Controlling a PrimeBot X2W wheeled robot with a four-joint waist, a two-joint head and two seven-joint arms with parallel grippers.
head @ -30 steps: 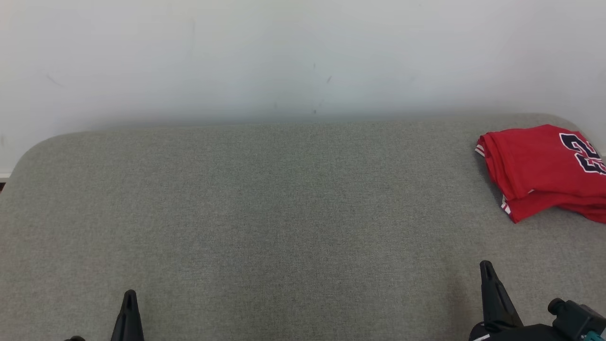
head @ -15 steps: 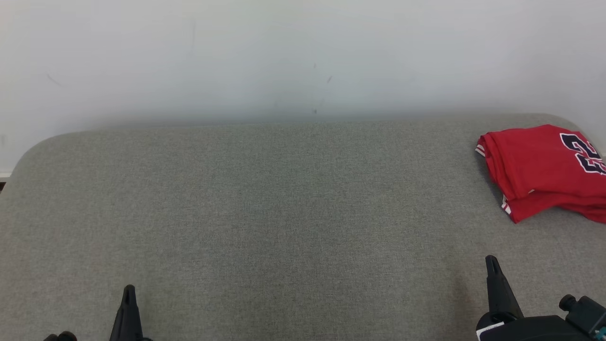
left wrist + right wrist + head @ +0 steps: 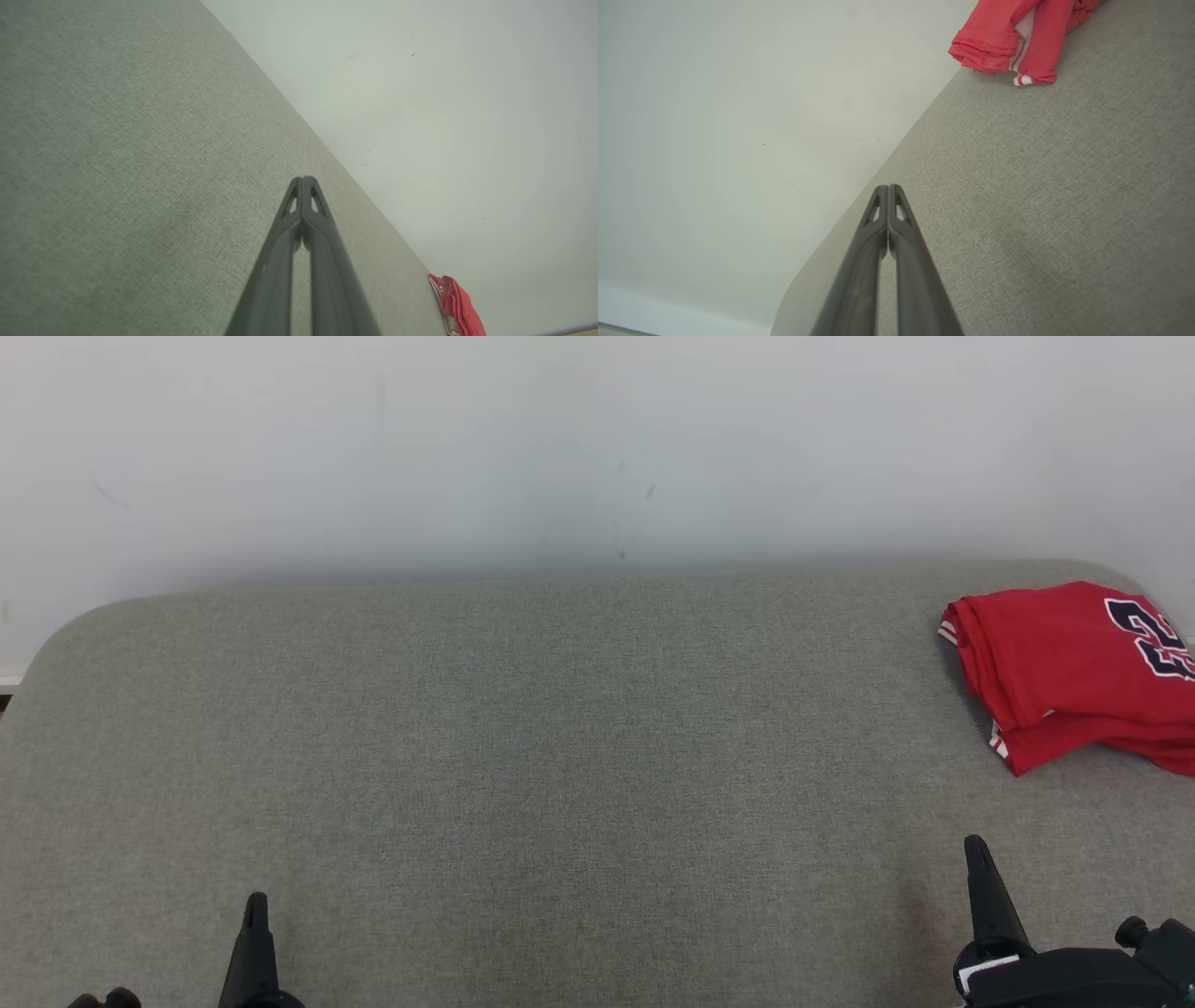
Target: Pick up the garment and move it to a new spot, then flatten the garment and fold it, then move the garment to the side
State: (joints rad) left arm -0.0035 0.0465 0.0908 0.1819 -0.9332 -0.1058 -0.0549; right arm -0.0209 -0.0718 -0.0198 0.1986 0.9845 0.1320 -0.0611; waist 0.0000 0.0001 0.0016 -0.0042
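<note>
Red garment [image 3: 1055, 663], navy nr.; grey surface [image 3: 523, 756]

A grey fabric-covered worktop [image 3: 560, 756] with rounded far corners carries a folded red jersey [image 3: 1055, 672] near its 2 o'clock corner.

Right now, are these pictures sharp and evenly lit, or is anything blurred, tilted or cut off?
Head view: even light, no glare; the right edge cuts off the red garment. Left wrist view: the grey surface runs diagonally, and the left gripper blurs toward the lens. Right wrist view: same slant; the garment's hem is crisp, the right gripper soft near the bottom edge.
</note>
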